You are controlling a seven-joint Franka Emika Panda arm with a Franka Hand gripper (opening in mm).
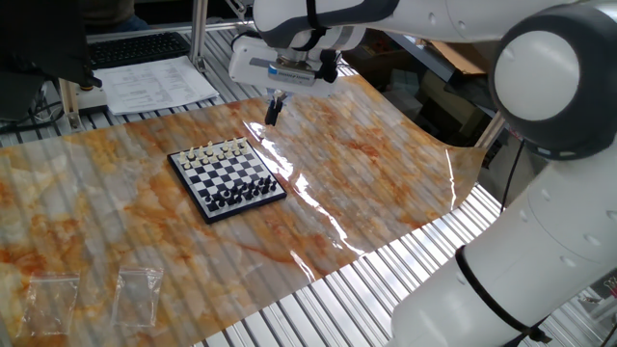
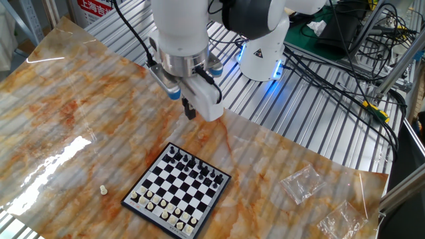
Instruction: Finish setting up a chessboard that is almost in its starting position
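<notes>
Overhead, gripper point(image 2: 190, 111) fingers together, empty, above chessboard point(image 2: 178, 190)

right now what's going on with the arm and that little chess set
A robot arm is hovering its pincer above the marbled table cover, beyond the black side of the chessboard. It isn't touching the board, and its jaws look closed with nothing visibly held. The board is nearly set up, and one small white piece lies off it on the cover, not yet picked up.
</notes>
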